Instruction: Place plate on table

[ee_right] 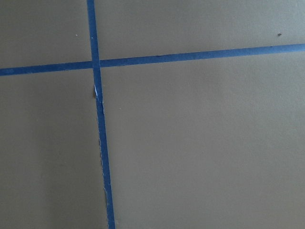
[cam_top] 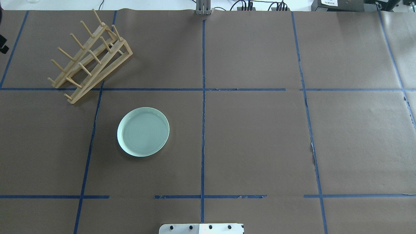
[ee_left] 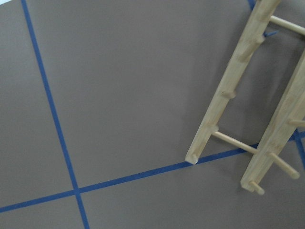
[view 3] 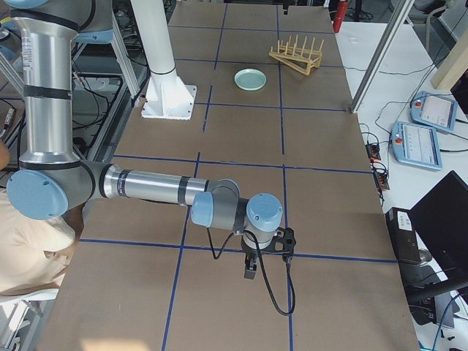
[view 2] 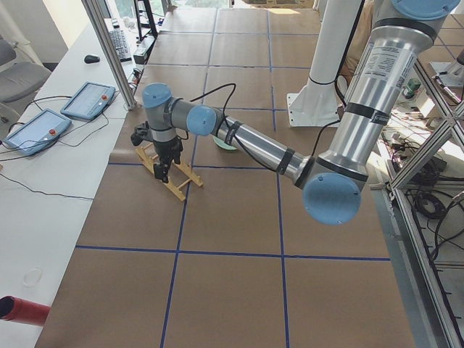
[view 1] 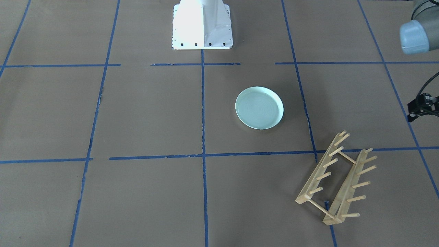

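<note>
The pale mint-green plate (view 1: 259,107) lies flat and alone on the brown-paper table (view 1: 144,113), a little toward the robot's left of centre. It also shows in the overhead view (cam_top: 143,131) and far off in the exterior right view (view 3: 250,79). Nothing touches it. My left gripper (view 2: 161,172) hangs over the table beside the wooden rack's outer end, away from the plate; only a black part of it shows at the front view's right edge (view 1: 423,106), and it is open. My right gripper (view 3: 250,269) hangs low over bare table far from the plate; I cannot tell its state.
The wooden peg rack (view 1: 337,178) stands empty on the table beyond the plate, also in the overhead view (cam_top: 91,55) and the left wrist view (ee_left: 248,95). The white robot base (view 1: 202,25) stands at the near edge. Teach pendants (view 2: 88,99) lie on the side bench.
</note>
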Controlling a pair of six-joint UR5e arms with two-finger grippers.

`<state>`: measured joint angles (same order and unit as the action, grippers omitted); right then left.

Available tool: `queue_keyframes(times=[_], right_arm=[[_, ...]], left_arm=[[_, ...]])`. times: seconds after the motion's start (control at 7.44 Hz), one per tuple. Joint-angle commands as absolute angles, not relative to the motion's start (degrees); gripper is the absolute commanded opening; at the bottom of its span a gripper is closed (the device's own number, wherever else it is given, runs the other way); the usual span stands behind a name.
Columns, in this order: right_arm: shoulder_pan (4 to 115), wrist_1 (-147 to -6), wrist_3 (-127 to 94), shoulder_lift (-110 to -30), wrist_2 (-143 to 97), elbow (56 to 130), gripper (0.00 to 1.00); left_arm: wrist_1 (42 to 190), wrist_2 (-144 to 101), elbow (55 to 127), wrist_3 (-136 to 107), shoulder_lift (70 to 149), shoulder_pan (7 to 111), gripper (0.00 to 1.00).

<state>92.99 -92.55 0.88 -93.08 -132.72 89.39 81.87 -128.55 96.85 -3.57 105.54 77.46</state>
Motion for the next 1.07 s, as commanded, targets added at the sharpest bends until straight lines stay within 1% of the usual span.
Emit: queue_keyframes(times=[0.0, 0.13, 0.27, 0.54, 0.94], right_arm=[[93.0, -92.5, 0.9, -93.1, -132.7, 89.4, 1.00], [93.0, -92.5, 0.9, -93.1, -132.7, 89.4, 1.00], [93.0, -92.5, 0.9, -93.1, -132.7, 89.4, 1.00], [93.0, -92.5, 0.9, -93.1, -132.7, 89.4, 1.00], [93.0, -92.5, 0.9, -93.1, -132.7, 89.4, 1.00]], left_arm=[[94.5, -132.1, 95.9, -2.5, 93.9, 79.6, 1.00], [95.3, -134.7, 95.8, -2.2, 90.0, 81.4, 1.00], [95.0, -138.1, 95.7, -0.7, 88.3, 86.0, 1.00], [94.4, -140.7, 95.9, -0.3, 85.2, 90.2, 1.00], [94.7, -140.3, 94.7, -0.7, 85.0, 91.5, 1.00]])
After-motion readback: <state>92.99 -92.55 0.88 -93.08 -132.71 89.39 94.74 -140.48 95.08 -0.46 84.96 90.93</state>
